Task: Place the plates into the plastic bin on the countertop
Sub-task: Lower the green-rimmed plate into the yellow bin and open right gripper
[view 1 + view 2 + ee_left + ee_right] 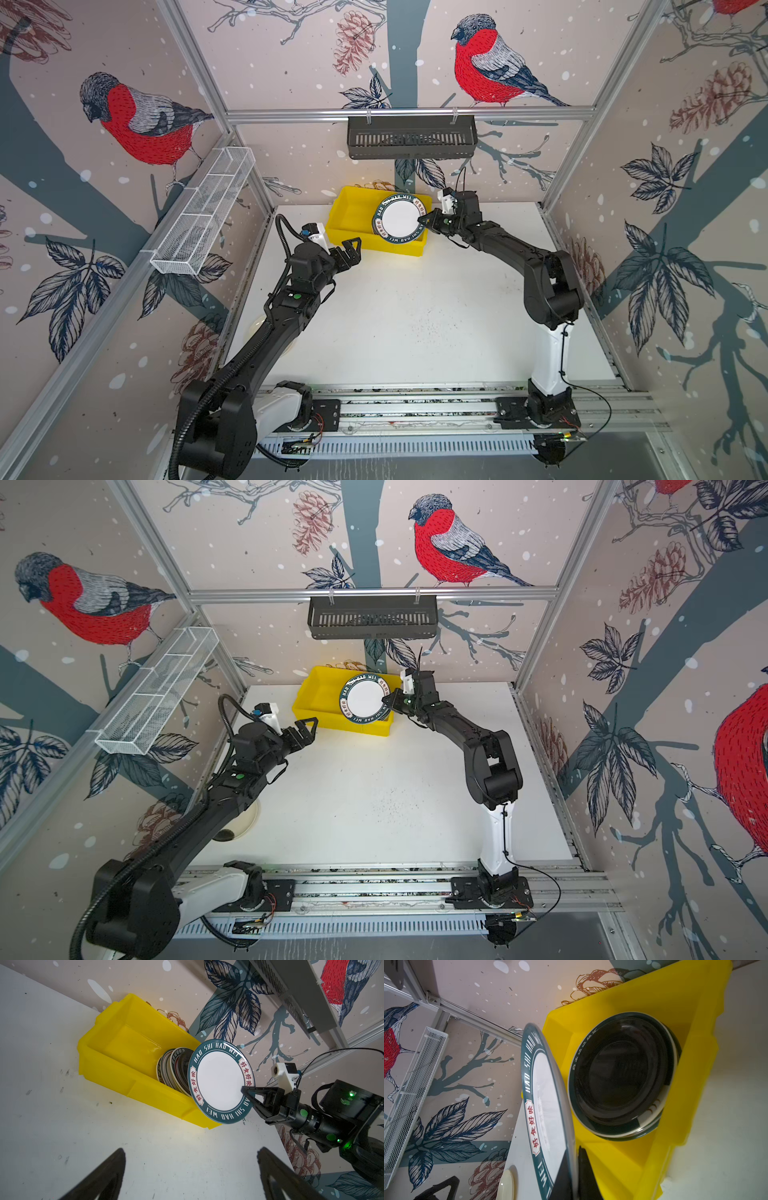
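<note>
My right gripper (426,222) (574,1151) is shut on the rim of a white plate with a dark lettered rim (401,218) (220,1082). It holds the plate tilted on edge over the right end of the yellow plastic bin (357,208) (124,1049). Inside the bin, several plates (176,1070) (623,1076) lean stacked against its right end. My left gripper (351,249) (191,1151) is open and empty, just off the bin's front left corner above the countertop (415,311). A cream plate (249,816) lies on the countertop, partly hidden under my left arm.
A dark slotted basket (411,137) hangs on the back wall above the bin. A white wire mesh tray (203,212) is fixed to the left wall. Aluminium rails (415,405) run along the front edge, carrying both arm bases.
</note>
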{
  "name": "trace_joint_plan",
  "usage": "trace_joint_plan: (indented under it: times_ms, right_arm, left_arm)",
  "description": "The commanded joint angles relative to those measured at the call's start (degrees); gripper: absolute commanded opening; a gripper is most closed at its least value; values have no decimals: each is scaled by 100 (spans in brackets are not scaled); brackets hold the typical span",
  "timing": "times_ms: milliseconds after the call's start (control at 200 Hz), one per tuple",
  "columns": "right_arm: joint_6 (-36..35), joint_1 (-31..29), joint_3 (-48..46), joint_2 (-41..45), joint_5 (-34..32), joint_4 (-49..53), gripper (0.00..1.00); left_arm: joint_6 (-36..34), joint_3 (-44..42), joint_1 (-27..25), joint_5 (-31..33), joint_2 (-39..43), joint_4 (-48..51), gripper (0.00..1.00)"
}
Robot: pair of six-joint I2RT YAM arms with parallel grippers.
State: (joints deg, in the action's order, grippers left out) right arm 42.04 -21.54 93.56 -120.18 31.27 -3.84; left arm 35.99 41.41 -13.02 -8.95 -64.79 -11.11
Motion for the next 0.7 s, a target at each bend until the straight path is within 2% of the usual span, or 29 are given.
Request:
trace_joint_plan:
  times_ms: [0, 465, 525, 695]
  right_arm:
    - [-29, 18, 357, -234, 135, -44, 0]
    - [-92, 49, 1425, -1211, -139, 427, 0]
    - [-141, 53, 1575, -1297, -55, 511, 6]
    - [-201, 69, 1819, -1428, -86, 778, 14]
  left_arm:
    - [-74, -70, 12, 76, 109, 5, 98]
    - [-74, -32, 19, 256, 86, 135, 97]
    - [-51, -15, 22, 239, 81, 161, 97]
    - [8, 60, 18, 268, 124, 249, 97]
